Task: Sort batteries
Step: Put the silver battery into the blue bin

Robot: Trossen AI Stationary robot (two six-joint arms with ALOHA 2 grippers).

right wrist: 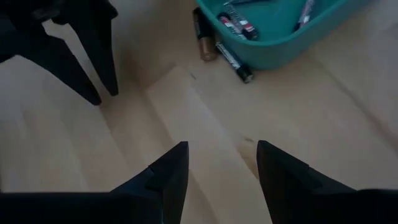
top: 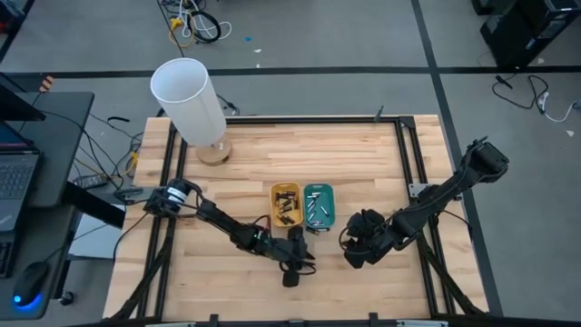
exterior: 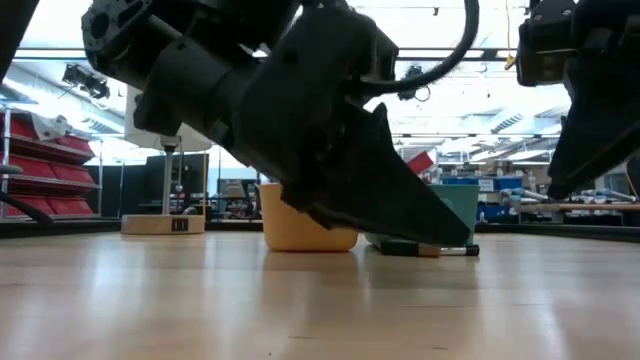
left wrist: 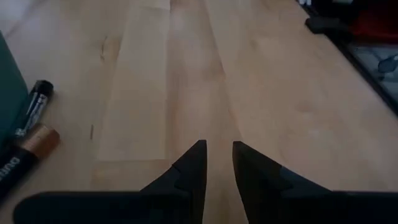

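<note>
Lying on the table [top: 363, 154] just outside the teal tray [right wrist: 280, 50] are two batteries [right wrist: 219, 46] — one copper-ended, one slim black — a little off to the side of the left gripper [left wrist: 217, 158], whose fingers are parted narrowly with nothing held. More batteries are seen inside the teal and yellow tray [top: 285, 205]. Right gripper [right wrist: 221, 158] — moderately open, empty, near the loose pair.

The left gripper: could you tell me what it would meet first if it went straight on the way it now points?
Probably nothing soon. In its wrist view the left gripper faces bare table; the two loose batteries lie off to one side of that line. Farther on sits a dark table-edge fixture, but depth is unclear.
</note>
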